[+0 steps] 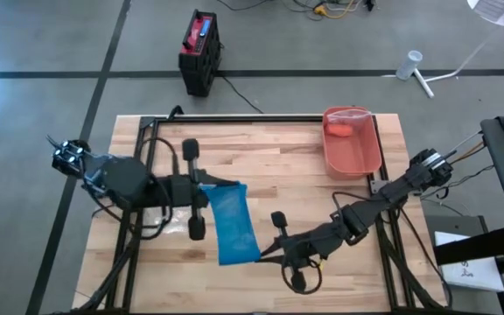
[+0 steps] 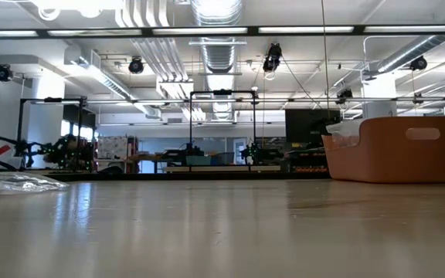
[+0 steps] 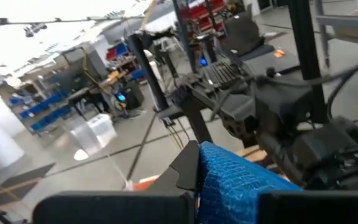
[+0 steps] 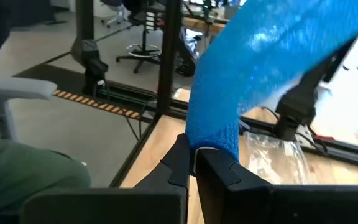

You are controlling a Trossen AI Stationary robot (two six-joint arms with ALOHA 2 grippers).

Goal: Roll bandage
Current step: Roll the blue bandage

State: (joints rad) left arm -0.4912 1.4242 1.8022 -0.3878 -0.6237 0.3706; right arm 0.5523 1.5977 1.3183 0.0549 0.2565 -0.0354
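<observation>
We see one wooden table (image 1: 304,188) on a grey floor. One blue bandage (image 1: 233,222) stretches between two grippers: the left gripper (image 1: 201,194) is clamped on its upper end, the right gripper (image 1: 265,251) on its lower. Beyond the right gripper sits one orange bin (image 1: 353,144).

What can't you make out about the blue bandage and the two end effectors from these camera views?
- Low view: blue bandage and both arms are absent, held above its frame.
- High view: orange object in the bin too small to identify.
- Left wrist view: one left end effector fingertip covered by the bandage.
</observation>
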